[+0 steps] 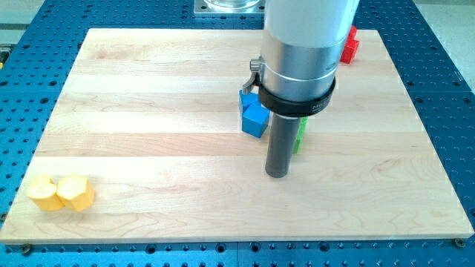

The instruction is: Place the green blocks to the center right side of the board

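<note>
A green block (300, 136) shows only as a thin sliver right of centre, mostly hidden behind my rod; its shape cannot be made out. My tip (277, 174) rests on the board just below and left of that sliver, close to it; whether they touch is hidden. A blue block (254, 116) sits just left of the rod, above the tip. No other green block shows; the arm's body hides part of the board.
A red block (349, 44) lies near the top edge, right of the arm. Two yellow blocks (61, 193) lie side by side at the bottom left corner. The wooden board (148, 111) lies on a blue perforated table.
</note>
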Robot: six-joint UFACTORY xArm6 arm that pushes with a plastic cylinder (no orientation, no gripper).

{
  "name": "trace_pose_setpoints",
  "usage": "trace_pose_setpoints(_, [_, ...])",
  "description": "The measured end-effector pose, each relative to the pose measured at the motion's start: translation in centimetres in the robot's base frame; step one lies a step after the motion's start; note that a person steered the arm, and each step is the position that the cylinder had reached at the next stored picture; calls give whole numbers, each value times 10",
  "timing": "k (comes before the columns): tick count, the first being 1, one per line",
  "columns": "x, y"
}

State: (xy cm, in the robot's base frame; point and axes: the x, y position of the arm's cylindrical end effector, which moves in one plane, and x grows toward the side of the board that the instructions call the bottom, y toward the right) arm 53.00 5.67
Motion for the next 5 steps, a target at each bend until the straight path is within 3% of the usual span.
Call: trace_pose_setpoints(5, [-92, 23])
